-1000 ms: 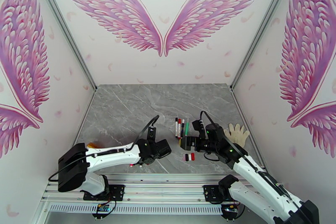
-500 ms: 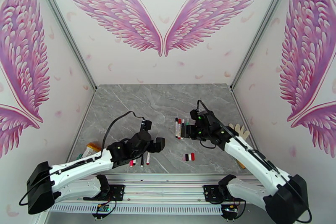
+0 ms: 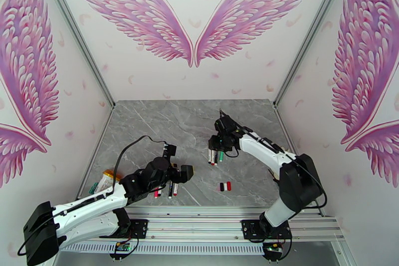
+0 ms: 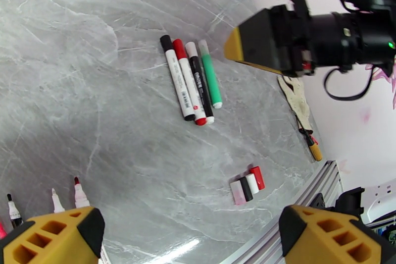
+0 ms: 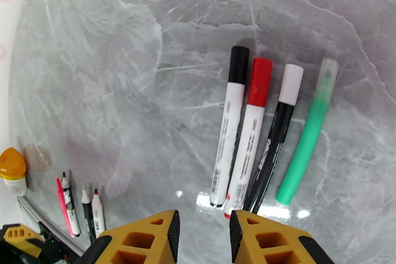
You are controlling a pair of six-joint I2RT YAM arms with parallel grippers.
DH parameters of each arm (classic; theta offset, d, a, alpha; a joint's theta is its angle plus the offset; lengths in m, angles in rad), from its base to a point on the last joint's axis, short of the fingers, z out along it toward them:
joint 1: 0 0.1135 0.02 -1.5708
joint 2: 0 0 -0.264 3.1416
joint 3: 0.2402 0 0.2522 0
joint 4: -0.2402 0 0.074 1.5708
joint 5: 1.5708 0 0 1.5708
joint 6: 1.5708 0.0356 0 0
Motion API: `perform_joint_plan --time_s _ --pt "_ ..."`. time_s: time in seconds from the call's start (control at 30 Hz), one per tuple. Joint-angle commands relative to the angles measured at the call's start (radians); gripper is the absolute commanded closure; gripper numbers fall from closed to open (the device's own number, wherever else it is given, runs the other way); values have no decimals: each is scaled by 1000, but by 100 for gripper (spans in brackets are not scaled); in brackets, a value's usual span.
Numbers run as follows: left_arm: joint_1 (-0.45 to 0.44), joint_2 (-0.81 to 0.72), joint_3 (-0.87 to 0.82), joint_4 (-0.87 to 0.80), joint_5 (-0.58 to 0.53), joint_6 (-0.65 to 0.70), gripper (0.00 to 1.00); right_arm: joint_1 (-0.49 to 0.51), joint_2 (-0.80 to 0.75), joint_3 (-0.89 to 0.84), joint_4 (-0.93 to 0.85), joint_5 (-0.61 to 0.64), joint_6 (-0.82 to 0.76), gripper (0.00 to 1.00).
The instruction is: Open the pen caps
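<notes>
Expect light, stiff, slick plastic from the four capped pens [image 5: 247,136] lying side by side at mid surface [image 3: 149,127], caps [image 5: 259,81] toward 12 o'clock; prone to roll or skid, so probably best pinned across the barrel while pulling the cap straight off its end. Hovering just above that row with the right jaws drawn to a slim gap, gripping nothing; left jaws spread wide, empty. Seen from above, bare room toward 10 o'clock; loose caps [image 4: 247,185] at 5 o'clock, uncapped pens [image 3: 167,191] at 8, near edge at 6
</notes>
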Motion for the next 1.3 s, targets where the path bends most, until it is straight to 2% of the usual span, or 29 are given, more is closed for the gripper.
perform_joint_plan --time_s 0.0,0.47,1.27 --pt "4 13 -19 60 34 -3 1 12 68 80 -36 57 -26 65" --pt "4 53 -19 97 74 -4 1 25 317 281 -96 132 -18 66" --pt "4 38 -30 75 62 -17 1 88 481 375 -129 205 -45 69"
